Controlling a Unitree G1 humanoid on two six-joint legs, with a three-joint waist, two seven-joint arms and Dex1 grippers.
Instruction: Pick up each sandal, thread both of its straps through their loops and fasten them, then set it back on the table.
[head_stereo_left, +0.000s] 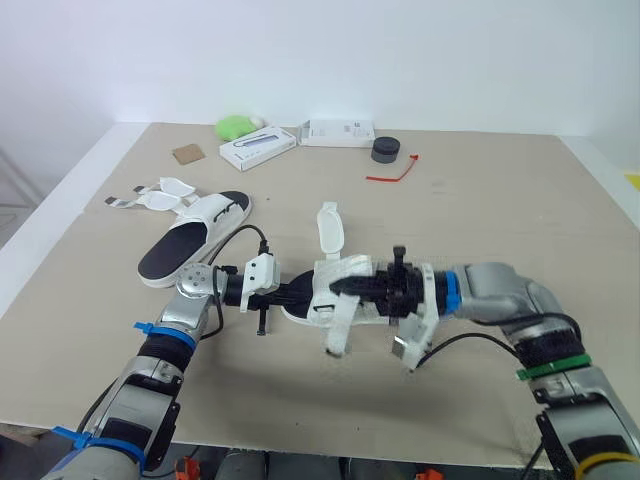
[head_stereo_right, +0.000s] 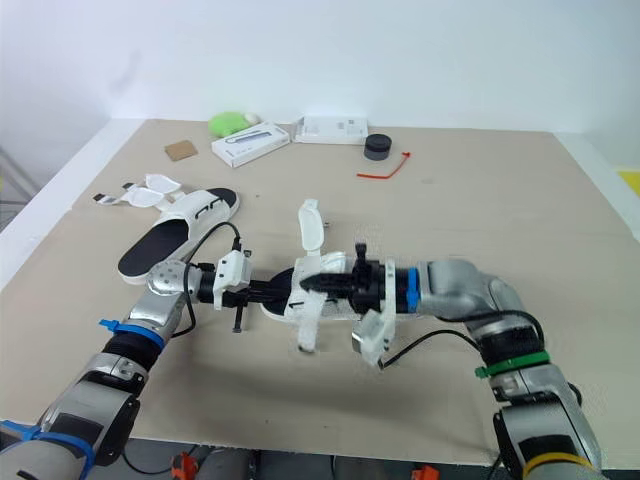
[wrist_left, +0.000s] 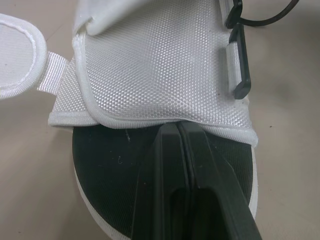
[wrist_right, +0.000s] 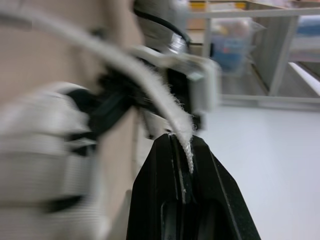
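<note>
A white sandal with a black insole (head_stereo_left: 345, 285) lies on the table between both grippers. My left gripper (head_stereo_left: 298, 295) is shut, with its tips over the black insole (wrist_left: 115, 165). My right gripper (head_stereo_left: 338, 290) comes in from the other side, shut on a white strap (wrist_right: 172, 117) pinched between its fingers (wrist_right: 210, 175). One strap of this sandal stands upright (head_stereo_left: 329, 228) and another hangs down (head_stereo_left: 338, 335). A second sandal (head_stereo_left: 192, 240) lies on the table to the left with its straps (head_stereo_left: 150, 197) spread open.
At the table's far side lie a green object (head_stereo_left: 235, 126), two white boxes (head_stereo_left: 258, 148) (head_stereo_left: 337, 132), a black round puck (head_stereo_left: 386, 150), a red tie (head_stereo_left: 393, 174) and a brown card (head_stereo_left: 187, 154). The table's front edge (head_stereo_left: 330, 445) runs just below the arms.
</note>
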